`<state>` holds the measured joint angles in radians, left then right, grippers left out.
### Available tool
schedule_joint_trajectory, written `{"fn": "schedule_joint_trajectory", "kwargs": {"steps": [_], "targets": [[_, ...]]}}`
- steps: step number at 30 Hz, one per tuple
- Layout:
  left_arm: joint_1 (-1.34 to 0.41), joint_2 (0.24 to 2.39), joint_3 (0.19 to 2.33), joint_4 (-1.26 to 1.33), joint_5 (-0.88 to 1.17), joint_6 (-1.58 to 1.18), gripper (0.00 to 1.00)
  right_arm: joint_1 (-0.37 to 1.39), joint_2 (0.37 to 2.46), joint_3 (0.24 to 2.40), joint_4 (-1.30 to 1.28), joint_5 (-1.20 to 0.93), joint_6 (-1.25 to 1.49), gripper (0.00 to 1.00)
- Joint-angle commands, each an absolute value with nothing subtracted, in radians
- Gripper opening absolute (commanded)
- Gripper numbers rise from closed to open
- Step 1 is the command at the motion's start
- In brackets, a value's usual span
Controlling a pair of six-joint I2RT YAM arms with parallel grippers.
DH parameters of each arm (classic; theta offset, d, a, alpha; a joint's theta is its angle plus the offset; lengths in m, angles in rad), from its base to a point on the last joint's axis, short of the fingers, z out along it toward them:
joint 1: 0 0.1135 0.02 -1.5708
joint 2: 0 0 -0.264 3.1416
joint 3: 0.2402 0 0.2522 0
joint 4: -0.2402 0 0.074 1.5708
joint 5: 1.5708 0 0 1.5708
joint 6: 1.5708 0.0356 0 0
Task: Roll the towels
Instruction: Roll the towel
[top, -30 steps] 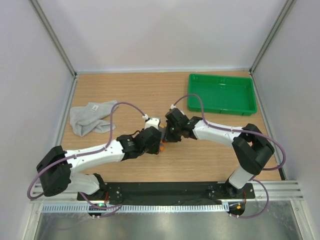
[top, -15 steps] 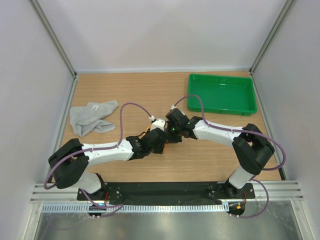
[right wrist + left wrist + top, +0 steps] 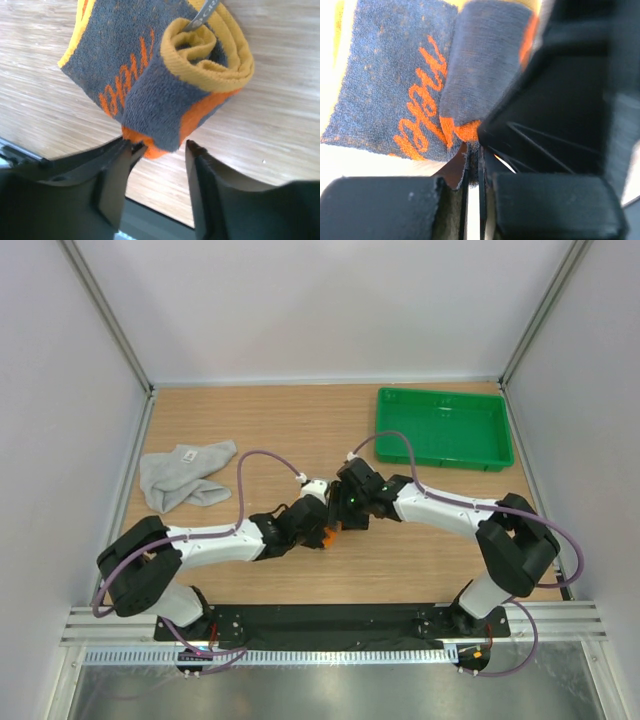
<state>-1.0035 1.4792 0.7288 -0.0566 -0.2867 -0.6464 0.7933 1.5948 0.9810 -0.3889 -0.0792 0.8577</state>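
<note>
Left gripper (image 3: 472, 182) is clamping tight on a thin edge of the orange towel (image 3: 150, 100). Right gripper (image 3: 159, 165) is hanging released, jaws straddling the towel's rolled end on the table (image 3: 260, 125). Right wrist view is showing a fuzzy grey-orange coil, yellow inside; top view is showing only an orange speck. Grey towel (image 3: 180, 475) is lying crumpled at left, well apart from the green tray (image 3: 445, 464)
</note>
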Motion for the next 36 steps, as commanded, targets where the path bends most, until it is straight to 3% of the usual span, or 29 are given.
{"fn": "schedule_joint_trajectory", "kwargs": {"steps": [1, 8, 16, 24, 36], "targets": [[-0.931, 1.456, 0.747, -0.041, -0.143, -0.67, 0.0, 0.775, 1.526, 0.959, -0.397, -0.061, 0.818, 0.61], [-0.738, 1.489, 0.781, -0.034, 0.19, -0.739, 0.0, 0.749, 1.356, 0.873, -0.31, -0.069, 0.781, 0.77], [-0.494, 1.657, 0.851, -0.095, 0.495, -0.857, 0.0, 0.72, 1.379, 0.813, -0.131, -0.144, 0.787, 0.8], [-0.379, 1.814, 0.887, -0.141, 0.537, -0.857, 0.0, 0.661, 1.537, 0.818, 0.116, -0.207, 0.807, 0.79], [-0.377, 1.844, 0.943, -0.222, 0.496, -0.812, 0.02, 0.649, 1.778, 0.966, 0.141, -0.157, 0.782, 0.7]]}}
